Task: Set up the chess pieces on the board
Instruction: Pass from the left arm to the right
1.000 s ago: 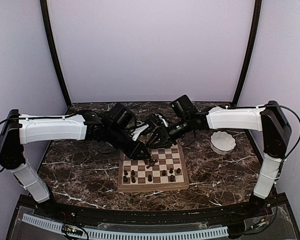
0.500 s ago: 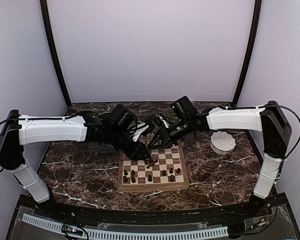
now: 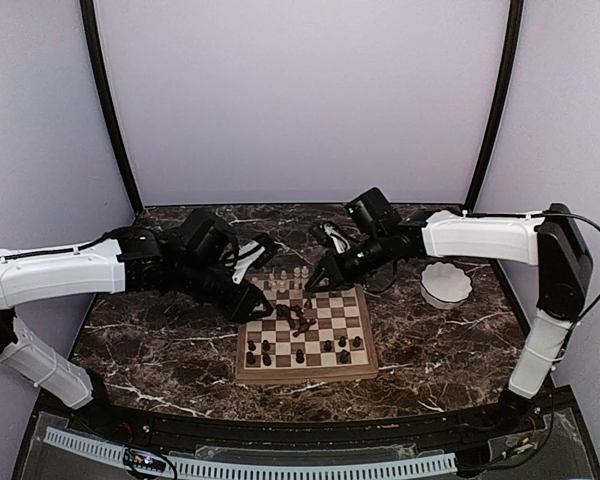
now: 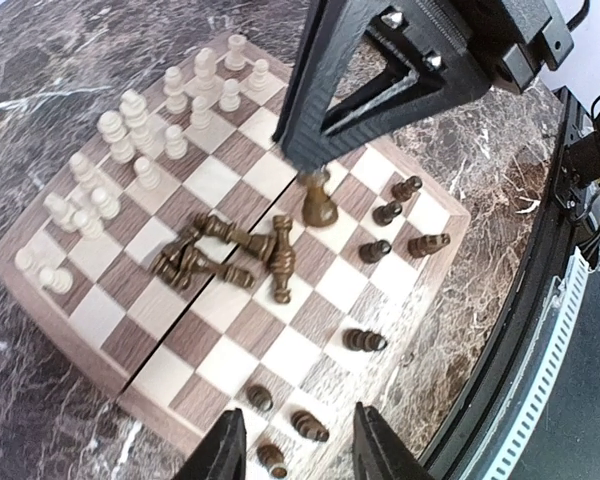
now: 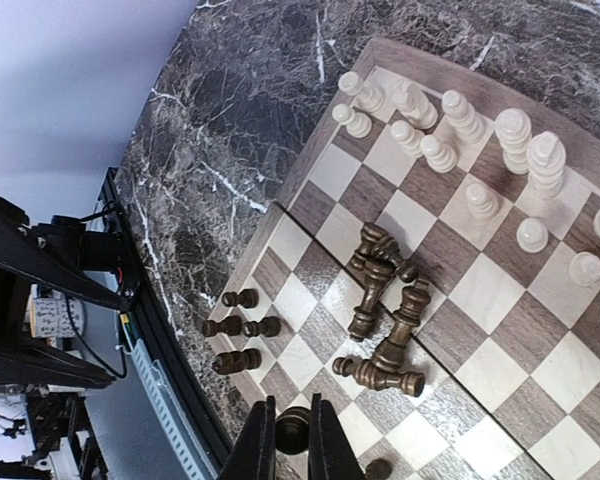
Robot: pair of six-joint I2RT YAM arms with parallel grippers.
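The board (image 3: 305, 376) lies mid-table. Cream chess pieces (image 3: 285, 279) stand along its far rows, also visible in the left wrist view (image 4: 140, 130) and the right wrist view (image 5: 460, 130). Several dark pieces lie toppled in a pile (image 5: 385, 310) (image 4: 220, 255) at the board's middle. Other dark ones (image 3: 300, 352) stand near the front edge. My right gripper (image 5: 293, 448) is shut on a dark brown piece (image 5: 293, 432) (image 4: 318, 205), held well above the squares beside the pile. My left gripper (image 4: 298, 450) hangs open and empty above the standing dark pieces (image 4: 365, 340).
A white scalloped bowl (image 3: 447, 285) sits on the dark marble table right of the board. The two arms reach in from either side, and their grippers (image 3: 258, 306) (image 3: 315, 283) come close together over the board's far half.
My left arm has drawn back to the left, and its jaws have opened. The right gripper has shut on a dark piece. The cream back rows now show.
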